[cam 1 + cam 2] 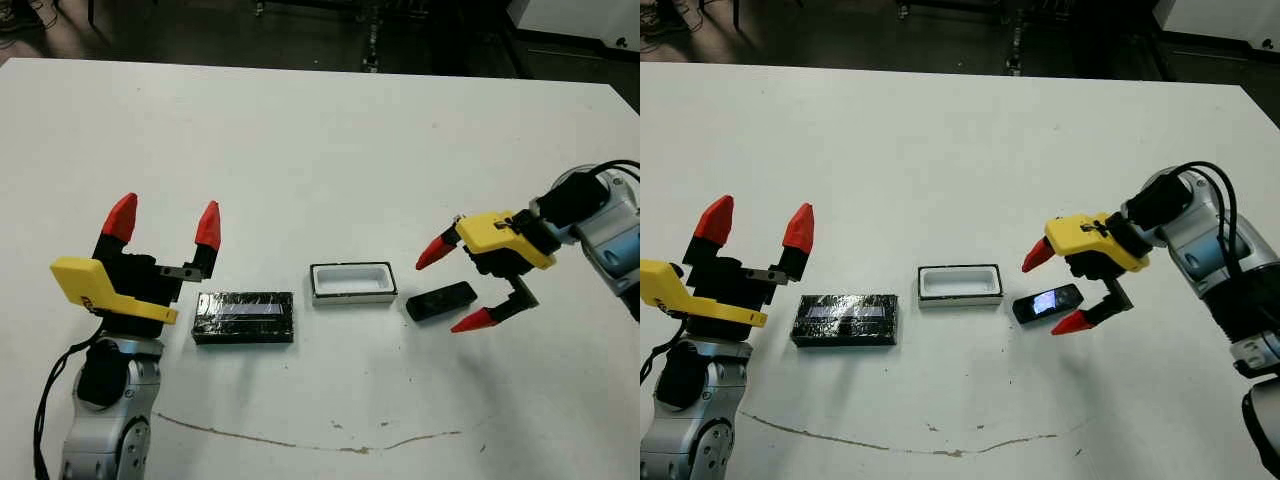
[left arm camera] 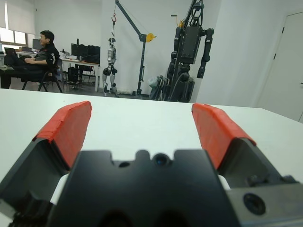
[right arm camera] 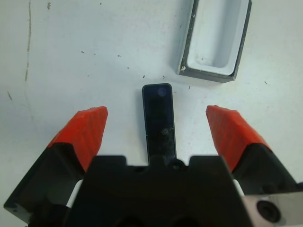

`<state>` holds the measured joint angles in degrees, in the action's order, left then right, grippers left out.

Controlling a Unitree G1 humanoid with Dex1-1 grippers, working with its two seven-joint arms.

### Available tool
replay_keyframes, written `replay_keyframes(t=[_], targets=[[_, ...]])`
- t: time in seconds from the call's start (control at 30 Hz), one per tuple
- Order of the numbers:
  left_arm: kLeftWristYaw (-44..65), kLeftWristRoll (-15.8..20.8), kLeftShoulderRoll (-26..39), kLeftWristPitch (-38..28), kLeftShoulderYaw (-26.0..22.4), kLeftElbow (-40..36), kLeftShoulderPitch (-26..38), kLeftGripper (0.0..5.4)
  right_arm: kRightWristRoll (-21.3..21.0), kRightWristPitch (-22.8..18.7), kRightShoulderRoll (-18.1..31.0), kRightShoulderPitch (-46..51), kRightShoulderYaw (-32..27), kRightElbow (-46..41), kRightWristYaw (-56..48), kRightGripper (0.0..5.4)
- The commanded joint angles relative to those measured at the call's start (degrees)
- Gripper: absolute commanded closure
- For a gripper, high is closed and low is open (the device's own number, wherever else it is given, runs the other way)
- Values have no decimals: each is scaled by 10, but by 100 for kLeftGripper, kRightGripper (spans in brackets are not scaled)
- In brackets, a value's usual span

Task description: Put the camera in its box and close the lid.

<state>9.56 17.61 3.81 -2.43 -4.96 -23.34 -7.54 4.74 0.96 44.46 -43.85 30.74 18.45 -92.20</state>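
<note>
The camera (image 1: 441, 300), a thin black bar, lies flat on the table just right of the box (image 1: 352, 284), a small white tray standing open. My right gripper (image 1: 453, 288) is open and hovers over the camera's right end, one red fingertip on each side; the right wrist view shows the camera (image 3: 159, 122) lying between the fingers and the box (image 3: 218, 38) beyond it. The lid (image 1: 243, 316), glossy black with a pale stripe, lies left of the box. My left gripper (image 1: 164, 222) is open, raised with its fingers pointing forward, just left of the lid.
A thin brown line (image 1: 300, 442) runs across the white table (image 1: 320, 150) near its front edge. Beyond the far edge, the left wrist view shows a seated person (image 2: 35, 59) at a desk and robot rigs (image 2: 189, 52).
</note>
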Motion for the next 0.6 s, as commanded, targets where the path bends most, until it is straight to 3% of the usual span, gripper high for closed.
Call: replay_keyframes(t=[0.03,0.6], targets=[[2,0,1,2,0,4,-8,1,-12,8,-7,14,-12,6,-1,0],[0,-6,-1,0,0,5,-9,1,-34,-24,-28,25,-29,13,2,0]])
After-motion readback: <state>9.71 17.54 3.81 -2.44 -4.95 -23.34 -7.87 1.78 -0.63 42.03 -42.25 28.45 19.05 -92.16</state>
